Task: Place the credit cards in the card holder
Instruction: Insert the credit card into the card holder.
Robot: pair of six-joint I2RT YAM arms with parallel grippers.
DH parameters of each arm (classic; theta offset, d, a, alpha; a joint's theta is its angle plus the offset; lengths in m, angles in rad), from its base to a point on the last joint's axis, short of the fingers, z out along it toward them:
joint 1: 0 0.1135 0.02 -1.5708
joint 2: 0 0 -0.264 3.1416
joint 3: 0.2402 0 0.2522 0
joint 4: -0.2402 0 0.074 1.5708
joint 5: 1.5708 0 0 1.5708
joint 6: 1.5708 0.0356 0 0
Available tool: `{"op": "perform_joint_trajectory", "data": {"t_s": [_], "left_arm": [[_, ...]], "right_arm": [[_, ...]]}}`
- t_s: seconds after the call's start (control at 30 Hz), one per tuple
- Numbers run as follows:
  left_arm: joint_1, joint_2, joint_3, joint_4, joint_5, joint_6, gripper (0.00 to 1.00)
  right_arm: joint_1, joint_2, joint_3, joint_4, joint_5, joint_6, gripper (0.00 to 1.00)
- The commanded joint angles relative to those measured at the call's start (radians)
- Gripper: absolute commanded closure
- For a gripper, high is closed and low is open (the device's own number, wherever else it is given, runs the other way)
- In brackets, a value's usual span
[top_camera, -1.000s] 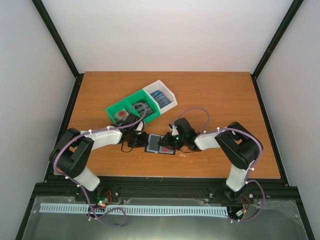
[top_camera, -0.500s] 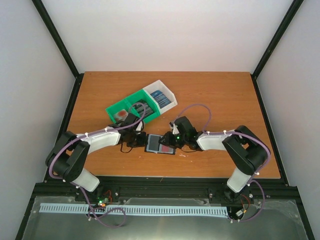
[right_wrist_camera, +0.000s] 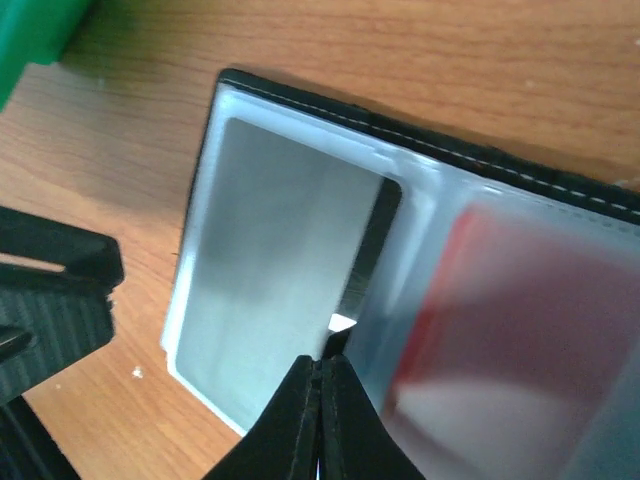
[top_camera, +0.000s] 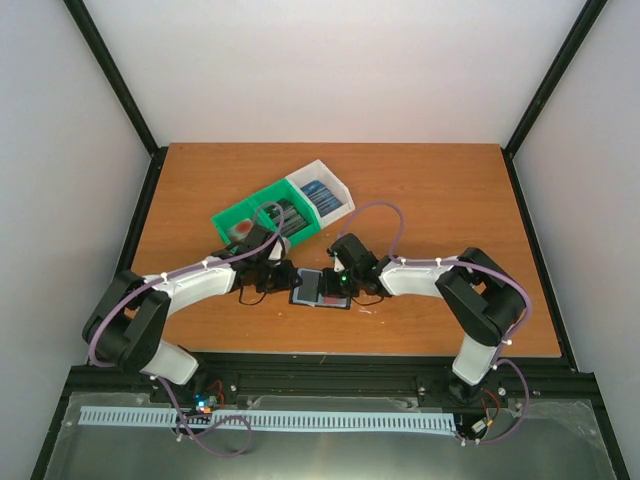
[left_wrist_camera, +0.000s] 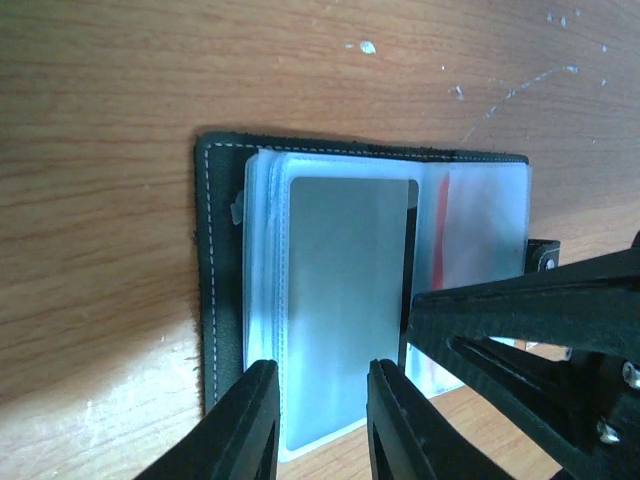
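The bench [top_camera: 450, 200] held the open card holder [top_camera: 320, 287], two credit cards [left_wrist_camera: 350, 300] sleeved; others lay in the bin [top_camera: 222, 217]. Left fingers [left_wrist_camera: 262, 415] stood spread, right fingers [right_wrist_camera: 320, 400] pressed together.

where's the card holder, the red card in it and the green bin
card holder [left_wrist_camera: 208, 270], left wrist view, black stitched cover edge
red card [right_wrist_camera: 520, 300], right wrist view, its middle, behind the clear sleeve
green bin [top_camera: 248, 200], top external view, far green rim

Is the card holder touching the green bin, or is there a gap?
Apart. The top view shows bare table between the card holder and the bin; the right wrist view shows wood between them too.
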Motion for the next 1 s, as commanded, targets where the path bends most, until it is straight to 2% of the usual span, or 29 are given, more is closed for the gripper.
{"op": "perform_joint_trajectory", "data": {"t_s": [0.0,0.37,0.97], "left_arm": [[-0.003,0.012,-0.013,0.057,0.048,-0.029,0.72],[-0.003,0.043,-0.027,0.086,0.057,-0.039,0.64],[-0.003,0.073,-0.033,0.12,0.129,-0.027,0.69]], "right_arm": [[0.008,0.021,0.001,-0.026,0.038,-0.007,0.97],[0.008,0.069,0.001,-0.035,0.058,0.01,0.97],[0.008,0.074,-0.016,-0.025,0.078,0.033,0.97]]}}
